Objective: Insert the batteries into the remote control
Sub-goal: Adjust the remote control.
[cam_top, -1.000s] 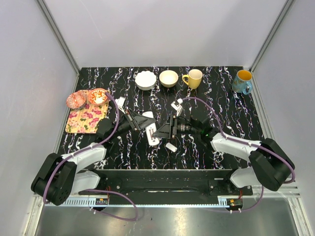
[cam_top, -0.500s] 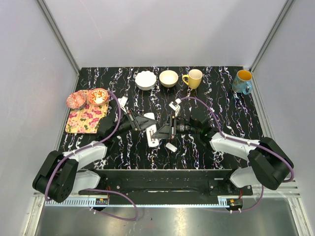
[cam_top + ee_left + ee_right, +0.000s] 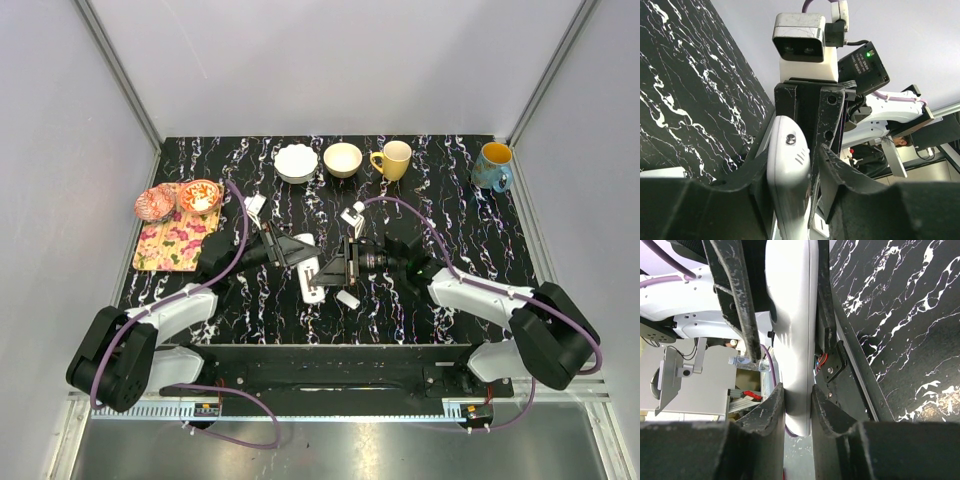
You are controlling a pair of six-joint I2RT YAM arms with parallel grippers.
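Note:
The remote control [image 3: 312,284] is a slim white bar held above the middle of the table between both grippers. My left gripper [image 3: 303,256] comes from the left and is shut on it. In the left wrist view the remote [image 3: 789,172] shows its back with a screw, lying between the fingers of the left gripper [image 3: 792,160]. My right gripper [image 3: 323,271] comes from the right. It is shut on the remote's thin edge [image 3: 792,315], and both pads of the right gripper [image 3: 797,392] press on it. No batteries show in any view.
A small white cover piece [image 3: 348,298] lies just near of the grippers. A white bowl [image 3: 296,162], a tan bowl [image 3: 343,159], a yellow mug [image 3: 393,159] and a teal mug [image 3: 493,166] stand along the back. A floral mat [image 3: 175,243] with two bowls is at the left.
My left gripper has shifted a little to the right and nearer the right gripper. The remote stays between them and has moved slightly.

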